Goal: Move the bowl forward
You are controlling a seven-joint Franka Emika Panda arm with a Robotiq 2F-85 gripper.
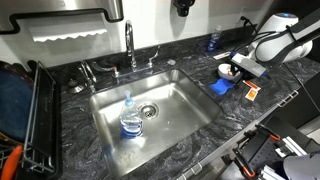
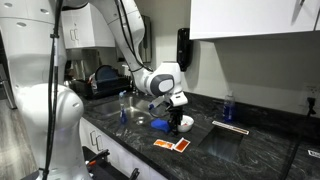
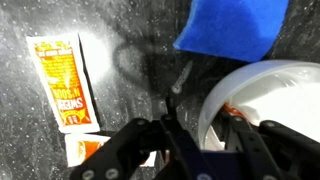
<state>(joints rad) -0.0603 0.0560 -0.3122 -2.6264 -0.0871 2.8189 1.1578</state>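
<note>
gripper (image 1: 240, 68) hangs low over the counter beside the sink (image 1: 180, 105), at the bowl (image 1: 228, 71), in an exterior view. in an exterior view the arm bends over, wrist pointing down onto the bowl (image 2: 185, 123), near the blue block (image 2: 160, 124). in the wrist view the jaws stand apart astride the bowl's white rim (image 3: 260, 85). we judge it light, stiff and slick, best pinched at the rim.
</note>
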